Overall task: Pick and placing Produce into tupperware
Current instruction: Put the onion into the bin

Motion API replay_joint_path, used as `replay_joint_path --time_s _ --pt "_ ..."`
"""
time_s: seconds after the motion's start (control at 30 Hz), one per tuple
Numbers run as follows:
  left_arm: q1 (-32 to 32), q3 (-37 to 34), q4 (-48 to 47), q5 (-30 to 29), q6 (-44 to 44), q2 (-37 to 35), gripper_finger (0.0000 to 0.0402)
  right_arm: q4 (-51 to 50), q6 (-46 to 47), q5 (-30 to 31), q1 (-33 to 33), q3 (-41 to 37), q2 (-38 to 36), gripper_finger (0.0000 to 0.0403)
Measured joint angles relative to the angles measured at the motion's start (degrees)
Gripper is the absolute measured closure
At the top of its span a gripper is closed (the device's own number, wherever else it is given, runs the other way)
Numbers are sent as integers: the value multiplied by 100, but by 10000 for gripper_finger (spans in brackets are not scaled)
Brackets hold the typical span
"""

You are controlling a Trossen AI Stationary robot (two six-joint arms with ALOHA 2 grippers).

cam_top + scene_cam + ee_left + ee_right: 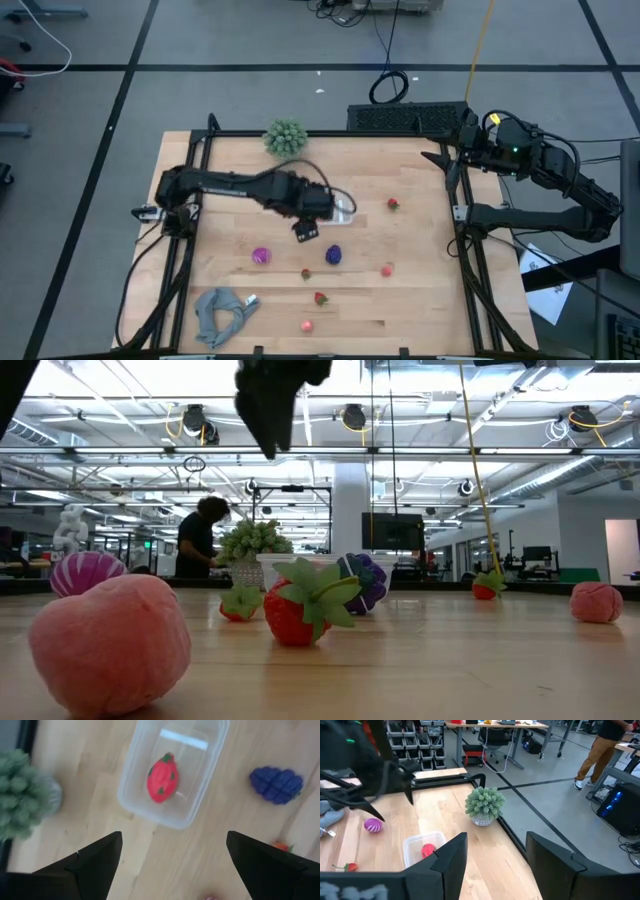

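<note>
Clear plastic marks the tupperware [172, 770], which sits near the middle of the table [420, 300] with one red piece [162, 778] already lying inside it. The left gripper [307, 229] hangs above the board just beside the container, its fingers spread wide and holding nothing. That suggests a drop-off has just been made and the step in hand is going for the next piece. The rest of the produce lies loose on the wood: a dark purple piece [333, 255] nearest the gripper, a magenta one [262, 257], a strawberry [320, 298], a pink piece [306, 325], and red ones [393, 204] further toward the right side. The next move probably calls for swinging over the magenta piece, lowering with the jaws astride it, and closing gently so it does not roll. The right gripper [495, 857] waits at the table's far right corner, its claw released and empty.
</note>
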Motion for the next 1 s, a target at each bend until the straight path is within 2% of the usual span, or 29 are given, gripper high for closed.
replay_joint_path --time_s 0.23,0.47,0.67,0.9,1.0 --pt "-722 -637 -491 -600 -1361 -32 36 -172 14 -2 0 0 0 209" --pt "-1050 -1684 -756 -554 -2286 -99 37 -231 44 -23 1 0 0 209" --pt "-1085 -2684 -470 -196 -3381 -639 37 -229 288 -24 0 0 0 209" --pt "-1251 -3894 885 702 -4657 -1615 37 -175 335 -26 2 0 0 209" --pt "-1383 -4294 1349 1007 -5145 -1825 37 -135 328 -26 2 0 1 209"
